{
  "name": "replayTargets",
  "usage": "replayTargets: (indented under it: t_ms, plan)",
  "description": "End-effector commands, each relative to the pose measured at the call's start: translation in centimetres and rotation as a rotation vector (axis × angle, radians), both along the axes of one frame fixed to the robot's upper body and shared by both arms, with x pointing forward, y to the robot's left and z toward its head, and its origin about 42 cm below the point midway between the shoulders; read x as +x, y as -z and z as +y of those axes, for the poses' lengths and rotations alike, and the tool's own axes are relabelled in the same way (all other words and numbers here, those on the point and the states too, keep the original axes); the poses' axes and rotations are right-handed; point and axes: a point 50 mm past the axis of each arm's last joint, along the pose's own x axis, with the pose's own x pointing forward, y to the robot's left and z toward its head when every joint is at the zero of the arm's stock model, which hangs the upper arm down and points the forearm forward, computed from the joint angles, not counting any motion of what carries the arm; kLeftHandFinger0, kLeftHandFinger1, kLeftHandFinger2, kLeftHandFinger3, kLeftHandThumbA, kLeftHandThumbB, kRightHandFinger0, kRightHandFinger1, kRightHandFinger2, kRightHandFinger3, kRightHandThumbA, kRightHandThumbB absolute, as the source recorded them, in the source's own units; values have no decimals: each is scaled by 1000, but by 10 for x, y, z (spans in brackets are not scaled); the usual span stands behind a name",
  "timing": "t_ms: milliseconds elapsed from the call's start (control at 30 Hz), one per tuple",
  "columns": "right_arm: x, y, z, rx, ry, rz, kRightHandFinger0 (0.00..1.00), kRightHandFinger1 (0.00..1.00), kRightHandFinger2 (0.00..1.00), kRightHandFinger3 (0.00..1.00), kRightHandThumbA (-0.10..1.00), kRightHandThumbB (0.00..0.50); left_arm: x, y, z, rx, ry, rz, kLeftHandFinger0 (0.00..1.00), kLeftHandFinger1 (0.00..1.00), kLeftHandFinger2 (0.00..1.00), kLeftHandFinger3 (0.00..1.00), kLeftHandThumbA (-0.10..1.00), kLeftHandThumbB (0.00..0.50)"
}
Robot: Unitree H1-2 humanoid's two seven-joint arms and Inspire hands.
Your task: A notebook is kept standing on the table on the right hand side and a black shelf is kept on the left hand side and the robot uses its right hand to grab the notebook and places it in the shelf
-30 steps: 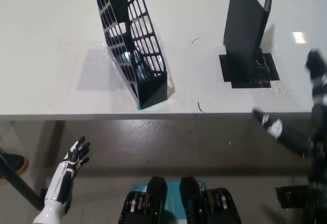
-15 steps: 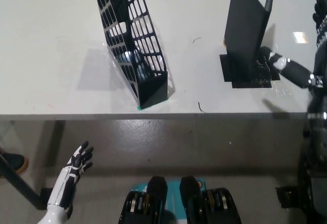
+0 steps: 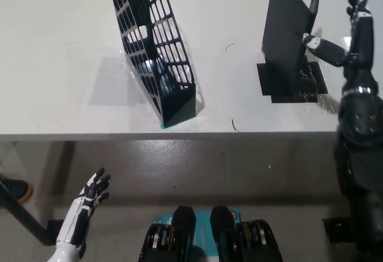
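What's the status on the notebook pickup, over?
Right hand open beside the notebook, no grip yet. Left hand open, low below the table edge. Notebook standing; shelf empty. Nothing between them.

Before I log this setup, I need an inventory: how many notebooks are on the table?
1. The notebook stands upright on the table's right side, beside the open right hand. The black shelf to its left looks empty, though its mesh may hide something.
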Motion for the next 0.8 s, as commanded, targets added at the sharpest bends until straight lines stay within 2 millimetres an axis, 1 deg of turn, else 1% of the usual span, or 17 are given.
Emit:
replayTargets:
  t_ms: [0,33,100,133,200,333,367,433,467,500,533,567,600,633,667,700,767]
  plan:
    - [27,-37,14,24,27,-52,1000,1000,1000,1000,1000,427,0,-7,1,26,16,-54,1000,1000,1000,1000,1000,109]
    - [32,-37,19,39,16,-27,1000,1000,1000,1000,1000,452,0,-7,1,28,15,-58,1000,1000,1000,1000,1000,107]
    - [41,-35,26,41,19,1,1000,1000,1000,1000,1000,461,0,-5,0,26,22,-59,1000,1000,1000,1000,1000,108]
    - [45,-35,31,42,16,17,1000,1000,1000,1000,1000,491,0,-5,0,22,21,-61,1000,1000,1000,1000,1000,105]
    - [52,-36,42,74,-8,38,1000,1000,1000,1000,1000,500,0,-6,1,25,18,-55,1000,1000,1000,1000,1000,108]
    - [61,-29,60,150,-51,110,1000,1000,1000,1000,1000,431,0,-6,2,21,14,-55,1000,1000,1000,1000,1000,116]
    - [62,-26,63,182,-58,136,1000,1000,1000,1000,978,410,0,-6,2,20,15,-55,1000,1000,1000,1000,1000,119]
    - [63,-22,68,240,-37,181,1000,1000,1000,1000,901,435,0,-6,2,13,17,-56,1000,1000,1000,1000,1000,119]
    - [63,-18,71,269,13,220,1000,1000,1000,1000,792,441,0,-6,2,17,15,-57,1000,1000,1000,1000,1000,116]
    - [61,-15,69,308,91,249,581,556,682,904,468,333,-2,-3,0,12,23,-52,1000,1000,1000,1000,1000,102]
    - [61,-14,69,313,101,252,581,556,682,904,468,333,-2,-3,0,11,24,-51,1000,1000,1000,1000,1000,102]
    - [61,-17,69,411,158,244,32,63,214,211,29,239,-1,-4,1,11,21,-54,1000,1000,1000,1000,1000,100]
    - [61,-18,70,454,163,233,1,14,256,157,-95,187,0,-4,2,12,19,-56,1000,1000,1000,1000,1000,101]
    - [61,-21,70,482,148,202,0,1,289,205,-100,129,1,-5,3,14,15,-58,1000,1000,1000,1000,1000,109]
    - [61,-21,70,486,144,194,0,22,422,333,-100,98,1,-6,3,14,14,-59,1000,1000,1000,1000,1000,110]
    - [61,-22,70,489,140,171,0,75,539,479,-100,96,1,-6,4,19,11,-60,1000,1000,1000,1000,1000,113]
    - [61,-25,70,476,152,146,0,130,573,564,-100,111,1,-7,4,21,11,-60,1000,1000,1000,1000,1000,129]
